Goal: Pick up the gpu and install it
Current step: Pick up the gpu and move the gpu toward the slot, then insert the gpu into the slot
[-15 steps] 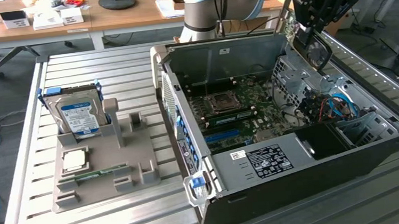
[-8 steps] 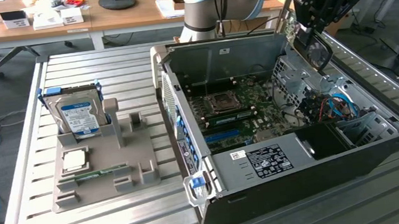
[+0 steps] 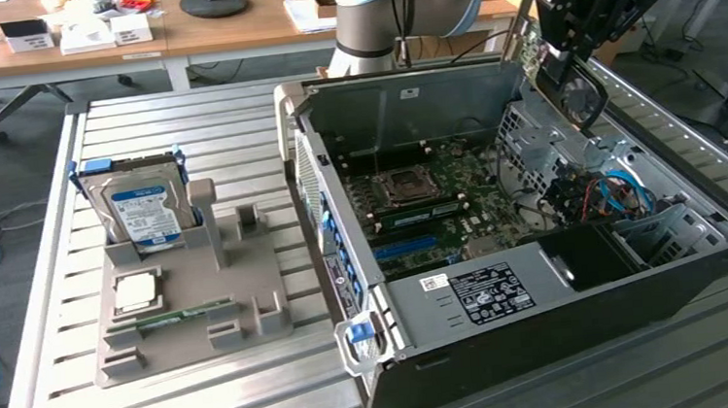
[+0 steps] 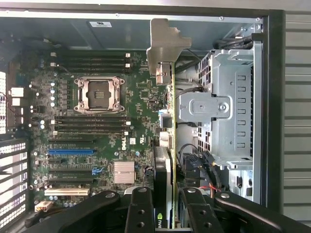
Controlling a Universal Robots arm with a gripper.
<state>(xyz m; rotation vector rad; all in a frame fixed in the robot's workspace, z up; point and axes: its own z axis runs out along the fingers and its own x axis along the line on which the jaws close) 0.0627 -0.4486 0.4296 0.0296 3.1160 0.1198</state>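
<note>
Evidently the gripper [image 4: 167, 214] pinches the gpu [image 4: 165, 165] between its black fingers [image 4: 141, 213], above the open computer case [image 3: 582, 323]. The card sits edge-on, its long axis running straight away from the fingers to its silvery bracket [image 4: 163, 48] (flat, matte metal), over the case's green motherboard [image 4: 141, 97].

Open case [image 3: 546, 355], centre-right in exterior view: motherboard [image 3: 430, 209] reachable from above, hemmed by far metal wall [image 3: 409, 103], drive cage [image 3: 548, 141] and cables [image 3: 613, 194] at right, power supply [image 3: 488, 292] in front. Upper right, gripper [image 3: 556, 28] holding gpu [image 3: 527, 40] hangs over the cage. Left: bare table slats [image 3: 150, 123] beside parts holder [image 3: 190, 315].
</note>
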